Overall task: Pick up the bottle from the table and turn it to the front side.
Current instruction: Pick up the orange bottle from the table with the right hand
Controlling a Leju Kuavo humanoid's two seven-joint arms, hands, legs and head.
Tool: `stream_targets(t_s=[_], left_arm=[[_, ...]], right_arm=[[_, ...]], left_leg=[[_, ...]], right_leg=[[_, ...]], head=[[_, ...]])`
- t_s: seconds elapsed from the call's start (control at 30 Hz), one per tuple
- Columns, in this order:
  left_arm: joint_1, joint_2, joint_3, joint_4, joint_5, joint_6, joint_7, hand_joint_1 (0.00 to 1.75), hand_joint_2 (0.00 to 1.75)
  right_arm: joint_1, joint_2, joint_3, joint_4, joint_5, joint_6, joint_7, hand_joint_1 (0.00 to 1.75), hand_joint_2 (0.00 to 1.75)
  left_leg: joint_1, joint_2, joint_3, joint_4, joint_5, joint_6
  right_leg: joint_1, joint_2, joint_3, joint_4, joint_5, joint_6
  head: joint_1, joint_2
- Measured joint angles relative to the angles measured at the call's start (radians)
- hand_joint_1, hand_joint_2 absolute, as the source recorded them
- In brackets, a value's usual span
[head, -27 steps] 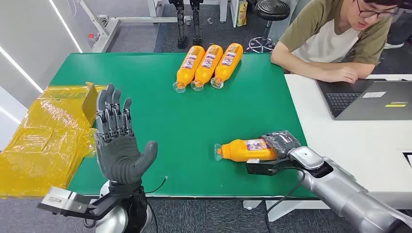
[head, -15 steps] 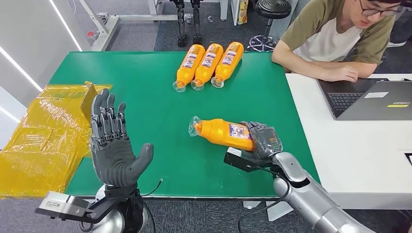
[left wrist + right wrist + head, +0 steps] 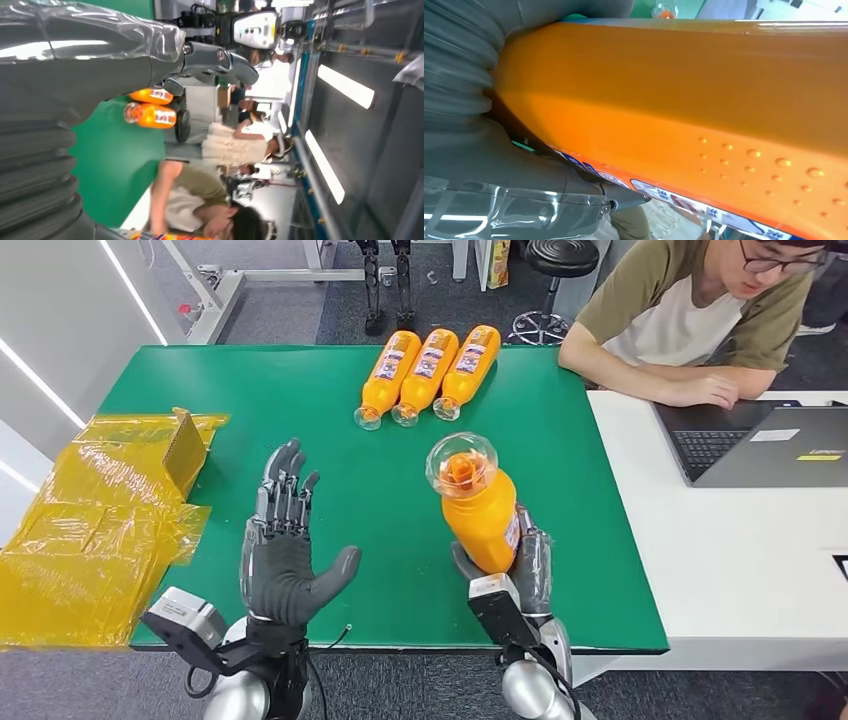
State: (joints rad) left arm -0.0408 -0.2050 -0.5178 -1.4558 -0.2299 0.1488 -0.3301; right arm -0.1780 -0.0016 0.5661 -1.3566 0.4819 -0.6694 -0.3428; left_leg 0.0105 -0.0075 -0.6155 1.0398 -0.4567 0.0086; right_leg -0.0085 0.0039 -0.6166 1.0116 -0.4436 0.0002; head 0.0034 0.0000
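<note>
— Holding it low, isn't it? The right hand [image 3: 520, 565] is wrapped round the bottom half of the orange bottle [image 3: 478, 508], fingers closed on the body, and the bottle stands nearly upright off the green table [image 3: 300, 390] with its clear cap [image 3: 461, 462] tipped toward the robot's head.

— Looks full to me, so I'd guess it's fairly heavy for its size, top-heavy in that grip. Smooth plastic, too; in the right wrist view there are droplets printed or beaded on the orange bottle's skin [image 3: 774, 165], and the label [image 3: 684, 200] sits right against the palm. I'd call it slippery.

— Stiff enough not to crush, though. If it needs turning to show the front, the label band is the place to hold, or hand it over.

— That's what the left hand [image 3: 285, 555] seems ready for: beside the right hand, palm sideways, fingers spread wide, nothing in it.

— Beyond both hands, three more orange bottles [image 3: 428, 375] lie side by side at the table's far edge, caps pointing this way. Off past the left hand there's a heap of yellow plastic wrap [image 3: 90, 510].

— And a person [image 3: 690, 315] leans over by a laptop [image 3: 760, 445], well beyond the right hand.
</note>
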Motion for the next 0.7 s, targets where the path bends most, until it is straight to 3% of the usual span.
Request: stream_targets(t_s=[0.23,0.7], left_arm=[[-0.002,0.001,-0.001,0.025,-0.034,-0.064,0.013,0.0,1.75],[-0.046,0.001,0.002,0.063,-0.063,-0.158,0.012,0.0,1.75]], right_arm=[[-0.01,0.004,0.083,-0.016,0.028,0.034,0.048,1.75,1.75],[-0.073,-0.013,0.173,-0.014,0.202,0.319,0.187,1.75,1.75]], left_leg=[[0.0,0.001,0.0,0.0,0.0,0.0],[0.0,0.001,0.0,0.0,0.0,0.0]], right_leg=[[0.0,0.0,0.0,0.0,0.0,0.0],[0.0,0.0,0.0,0.0,0.0,0.0]], head=[[0.0,0.0],[0.0,0.0]])
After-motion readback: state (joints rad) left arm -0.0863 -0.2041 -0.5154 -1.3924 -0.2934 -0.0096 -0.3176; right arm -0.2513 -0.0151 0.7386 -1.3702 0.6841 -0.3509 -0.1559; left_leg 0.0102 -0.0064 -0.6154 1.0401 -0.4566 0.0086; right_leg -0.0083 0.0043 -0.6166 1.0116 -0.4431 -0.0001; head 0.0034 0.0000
